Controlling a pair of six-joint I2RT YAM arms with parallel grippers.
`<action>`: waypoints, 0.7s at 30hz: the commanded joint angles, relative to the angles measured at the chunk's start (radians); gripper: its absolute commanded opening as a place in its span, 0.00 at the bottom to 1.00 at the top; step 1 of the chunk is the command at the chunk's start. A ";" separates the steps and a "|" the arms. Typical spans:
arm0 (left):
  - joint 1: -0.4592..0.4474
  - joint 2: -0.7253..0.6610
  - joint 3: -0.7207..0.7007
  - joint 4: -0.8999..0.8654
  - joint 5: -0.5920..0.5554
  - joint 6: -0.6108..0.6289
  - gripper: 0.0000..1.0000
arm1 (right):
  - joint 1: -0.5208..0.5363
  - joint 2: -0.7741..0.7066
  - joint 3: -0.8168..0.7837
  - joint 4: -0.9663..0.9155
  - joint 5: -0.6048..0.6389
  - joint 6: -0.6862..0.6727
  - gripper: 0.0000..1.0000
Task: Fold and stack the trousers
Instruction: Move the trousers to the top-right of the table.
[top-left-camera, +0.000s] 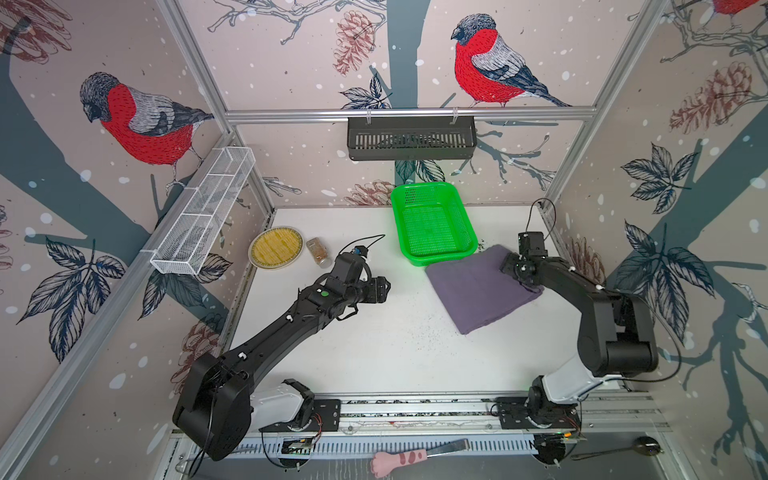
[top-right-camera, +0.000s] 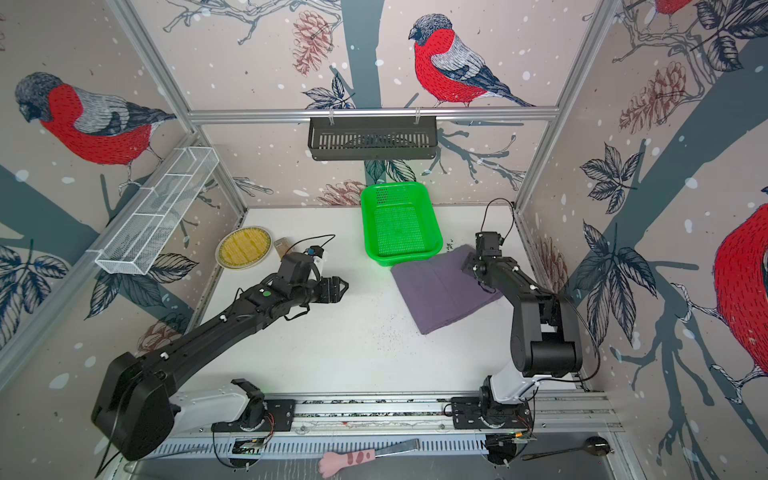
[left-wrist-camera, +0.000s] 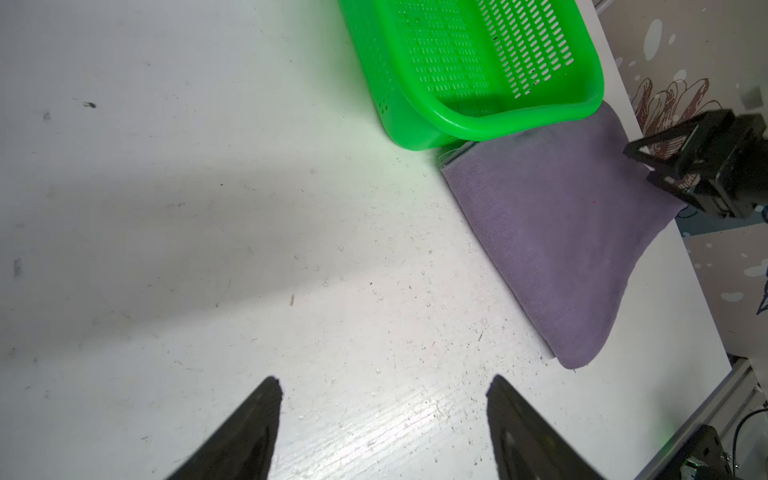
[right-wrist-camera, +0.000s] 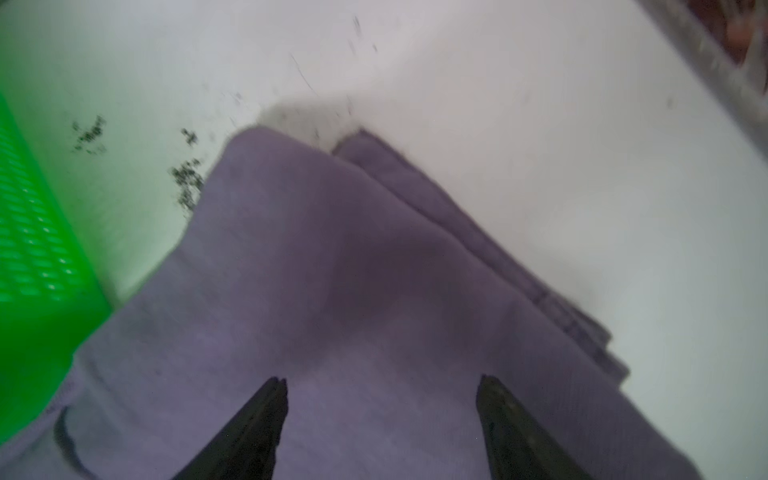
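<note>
The trousers (top-left-camera: 478, 291) lie folded into a compact, several-layered packet on the desk (top-left-camera: 374, 353). The packet sits towards the far right corner, close to the right edge, and one of its corners meets the foot of the green basket (top-left-camera: 397, 220). Nothing else made of cloth is in sight, so this packet looks like the whole stack. The right pincer (top-left-camera: 509, 266) hangs just over the packet's far right side. The right wrist view shows that pincer (right-wrist-camera: 382, 380) with its jaws spread and only flat cloth below, so it grips nothing. The left pincer (left-wrist-camera: 382, 382) is also spread wide and empty. It sits over bare desk near the middle, well apart from the trousers (left-wrist-camera: 561, 249) and pointing towards them. By my reading the folding is done and the step in hand is letting go of the placed packet, so the task looks nearly finished. In the right wrist view the lower layers' edges peek out past the top layer along one side of the trousers (right-wrist-camera: 374, 270). The next move therefore probably calls for lifting the right pincer straight up so that no fingertip drags the top fold, or else for nudging that side square first.
</note>
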 joint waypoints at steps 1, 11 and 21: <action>0.018 0.012 -0.006 0.043 0.032 0.021 0.78 | 0.003 -0.014 -0.058 0.038 -0.026 0.126 0.78; 0.034 0.015 -0.010 0.034 0.042 0.041 0.78 | -0.101 0.182 0.056 0.064 0.071 -0.045 0.82; 0.042 0.011 -0.012 0.019 0.035 0.034 0.78 | -0.154 0.505 0.447 0.030 -0.009 -0.336 0.82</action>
